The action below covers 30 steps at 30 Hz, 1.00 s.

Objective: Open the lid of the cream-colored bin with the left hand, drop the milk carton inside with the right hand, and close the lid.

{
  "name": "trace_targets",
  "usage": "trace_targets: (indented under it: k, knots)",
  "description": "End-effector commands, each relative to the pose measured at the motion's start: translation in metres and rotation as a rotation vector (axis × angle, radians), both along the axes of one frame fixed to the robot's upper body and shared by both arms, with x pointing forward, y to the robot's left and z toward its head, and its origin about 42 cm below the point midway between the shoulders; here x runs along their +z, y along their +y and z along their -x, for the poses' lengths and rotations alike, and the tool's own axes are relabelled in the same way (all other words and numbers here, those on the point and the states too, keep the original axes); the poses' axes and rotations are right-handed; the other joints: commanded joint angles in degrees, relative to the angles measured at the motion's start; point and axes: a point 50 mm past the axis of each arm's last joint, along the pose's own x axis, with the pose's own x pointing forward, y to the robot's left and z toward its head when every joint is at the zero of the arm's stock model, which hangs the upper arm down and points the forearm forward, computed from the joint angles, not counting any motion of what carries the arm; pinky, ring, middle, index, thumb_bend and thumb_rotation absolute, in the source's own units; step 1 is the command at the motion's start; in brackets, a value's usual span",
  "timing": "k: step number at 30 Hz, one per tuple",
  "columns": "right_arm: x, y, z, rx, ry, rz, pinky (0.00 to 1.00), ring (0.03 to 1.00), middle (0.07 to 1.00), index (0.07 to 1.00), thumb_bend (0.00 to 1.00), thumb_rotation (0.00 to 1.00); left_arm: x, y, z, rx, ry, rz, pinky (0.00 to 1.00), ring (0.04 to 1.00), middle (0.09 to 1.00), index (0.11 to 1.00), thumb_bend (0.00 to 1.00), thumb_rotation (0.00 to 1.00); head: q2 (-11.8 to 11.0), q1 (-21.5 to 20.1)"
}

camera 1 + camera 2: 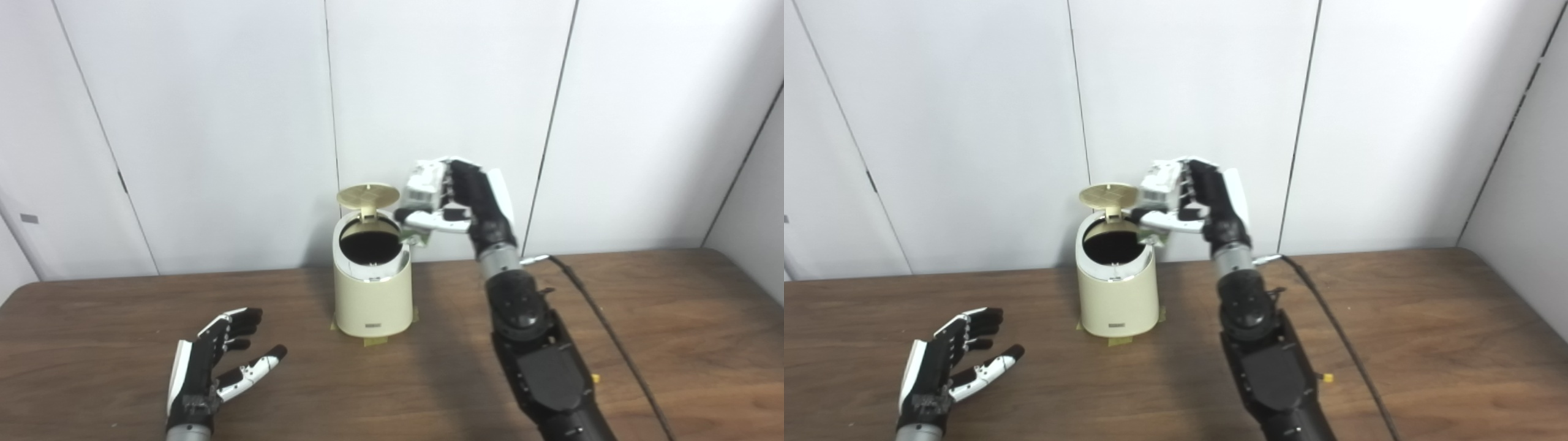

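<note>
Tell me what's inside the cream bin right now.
The cream bin stands with its lid up. Its opening shows only a dark interior, with nothing visible inside; the bottom is in shadow. The milk carton is in the right hand, outside.

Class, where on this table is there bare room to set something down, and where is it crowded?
Bare wood lies right of the cable, and between the bin and left robot hand. Crowded: the bin's mouth, where the right robot hand holds the carton.
</note>
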Motion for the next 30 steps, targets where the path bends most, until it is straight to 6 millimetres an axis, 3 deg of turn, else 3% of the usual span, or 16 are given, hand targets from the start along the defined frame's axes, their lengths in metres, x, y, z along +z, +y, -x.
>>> trace_targets:
  k: [1,7,21,30]
  knots:
    - [0.044,0.014,-0.005,0.039,-0.130,-0.011,0.31,0.396,0.485,0.526,0.52,0.00,-0.001,-0.012,0.000,-0.004,-0.017,0.004,0.67,0.732,0.733,0.694,0.73,0.18,0.10,0.28]
    - [0.041,0.028,-0.006,0.073,-0.125,-0.014,0.30,0.398,0.487,0.528,0.52,0.00,0.001,-0.018,0.001,-0.001,-0.012,0.009,0.67,0.731,0.737,0.686,0.72,0.17,0.48,1.11]
    - [0.033,0.040,-0.014,0.086,-0.122,0.071,0.30,0.395,0.493,0.524,0.52,0.00,0.005,-0.021,0.001,0.004,-0.011,0.008,0.67,0.727,0.732,0.681,0.72,0.17,1.15,1.65]
    - [0.029,0.043,-0.034,0.116,-0.178,0.158,0.30,0.395,0.490,0.526,0.52,0.00,0.008,-0.023,0.003,0.008,-0.016,0.010,0.67,0.727,0.729,0.676,0.72,0.17,1.70,2.24]
